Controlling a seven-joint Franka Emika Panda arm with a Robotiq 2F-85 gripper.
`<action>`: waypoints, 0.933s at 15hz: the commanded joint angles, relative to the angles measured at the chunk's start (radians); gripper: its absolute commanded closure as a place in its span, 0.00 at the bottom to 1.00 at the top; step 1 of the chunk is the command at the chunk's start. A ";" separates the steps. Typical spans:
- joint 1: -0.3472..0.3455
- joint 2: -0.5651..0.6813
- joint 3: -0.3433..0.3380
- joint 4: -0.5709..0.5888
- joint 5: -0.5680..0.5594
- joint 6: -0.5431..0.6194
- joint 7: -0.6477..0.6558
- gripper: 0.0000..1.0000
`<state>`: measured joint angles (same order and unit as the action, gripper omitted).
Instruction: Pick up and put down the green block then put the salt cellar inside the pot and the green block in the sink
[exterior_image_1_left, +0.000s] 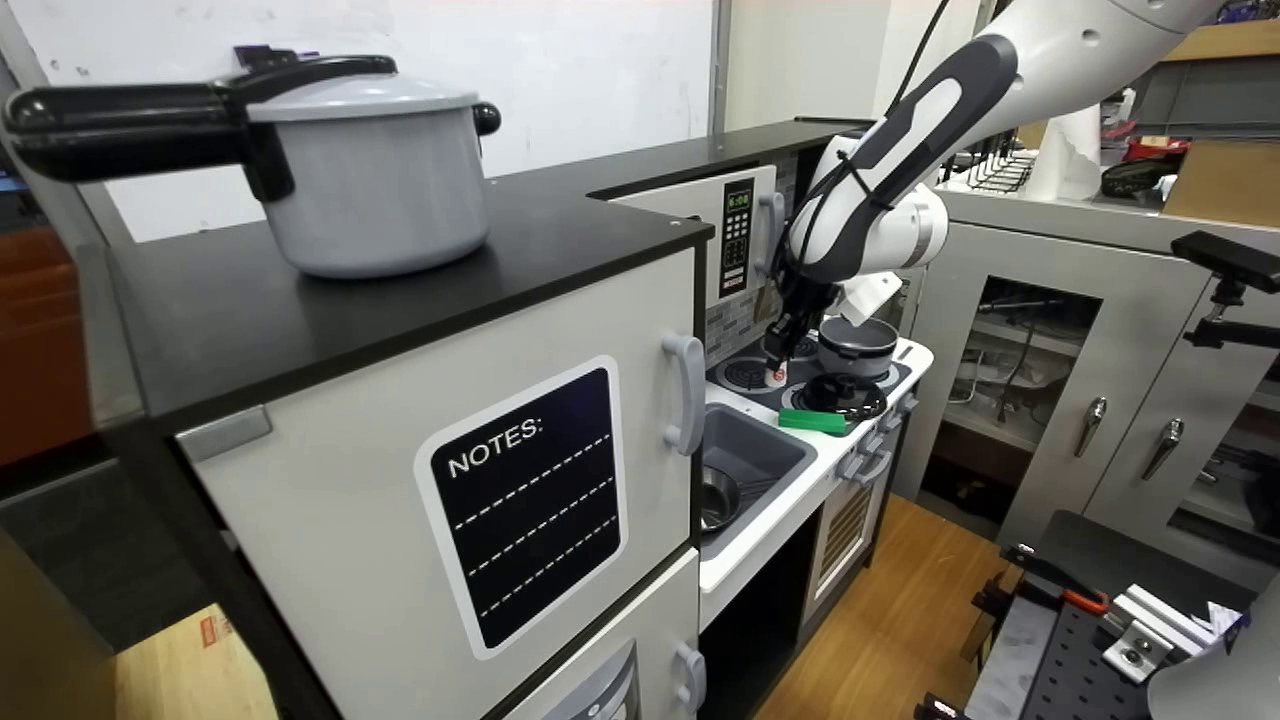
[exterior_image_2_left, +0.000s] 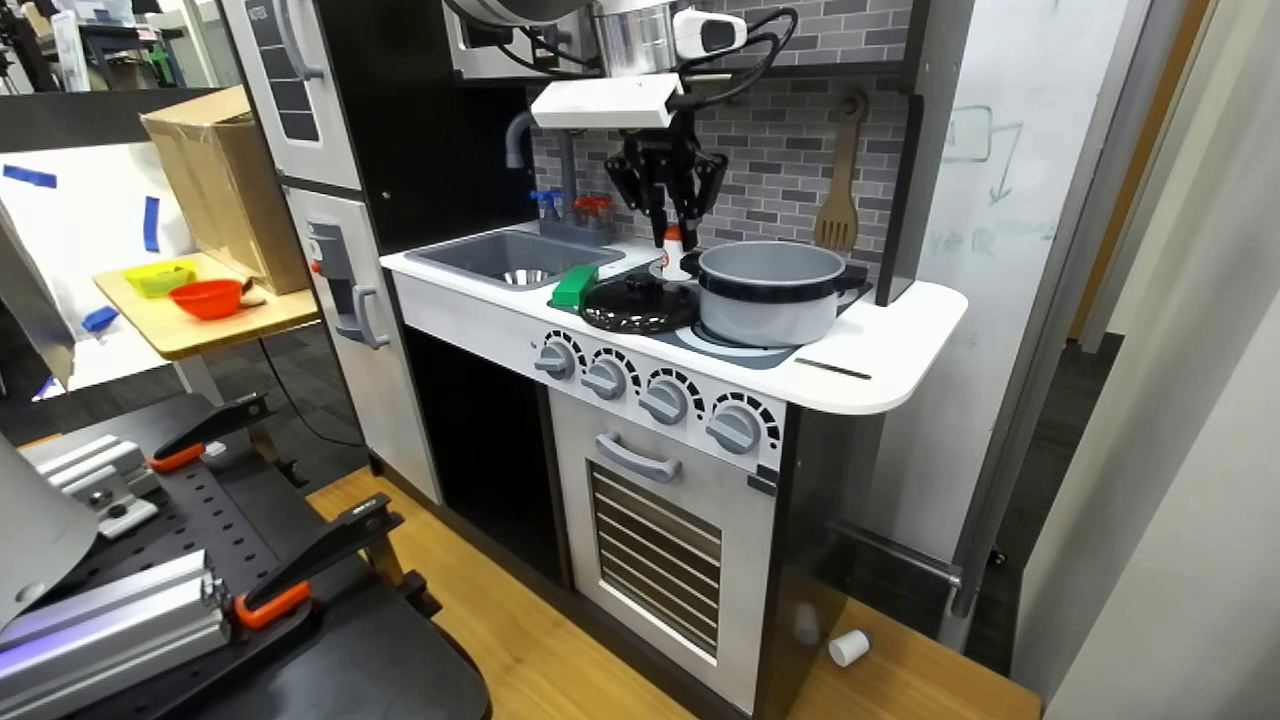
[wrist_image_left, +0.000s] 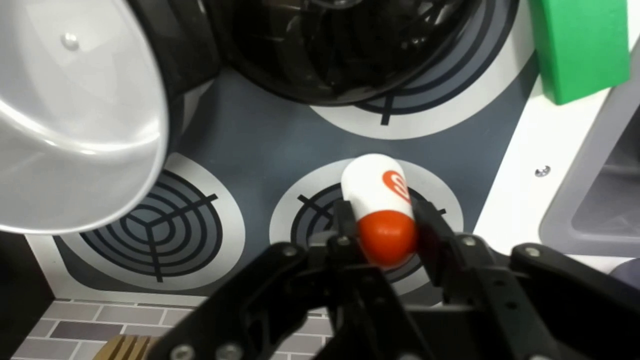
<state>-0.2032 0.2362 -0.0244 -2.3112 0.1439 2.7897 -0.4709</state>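
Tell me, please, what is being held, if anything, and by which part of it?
The salt cellar, it seems, with the tool closed on its orange cap and upper white body.

Along the counter (exterior_image_2_left: 890, 350), left to right in an exterior view: sink (exterior_image_2_left: 490, 253), pan (exterior_image_2_left: 527, 277) inside it; then block (exterior_image_2_left: 574, 287), between sink and lid (exterior_image_2_left: 640, 305); lid on a front burner (wrist_image_left: 400, 126), pot (exterior_image_2_left: 765, 312) beside it on the next. And behind the lid, salt cellar (wrist_image_left: 380, 197), between the gripper (wrist_image_left: 384, 215) fingers, at a back burner (wrist_image_left: 312, 215). Behind the pot, spatula (exterior_image_2_left: 842, 182) on the wall (exterior_image_2_left: 770, 170)!
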 joint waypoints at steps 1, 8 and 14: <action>-0.030 -0.018 0.032 -0.006 0.033 -0.012 -0.038 0.90; -0.012 -0.148 0.010 -0.100 0.015 -0.090 -0.076 0.92; 0.015 -0.270 -0.062 -0.174 -0.043 -0.152 -0.077 0.92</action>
<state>-0.2036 0.0252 -0.0546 -2.4536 0.1296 2.6683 -0.5377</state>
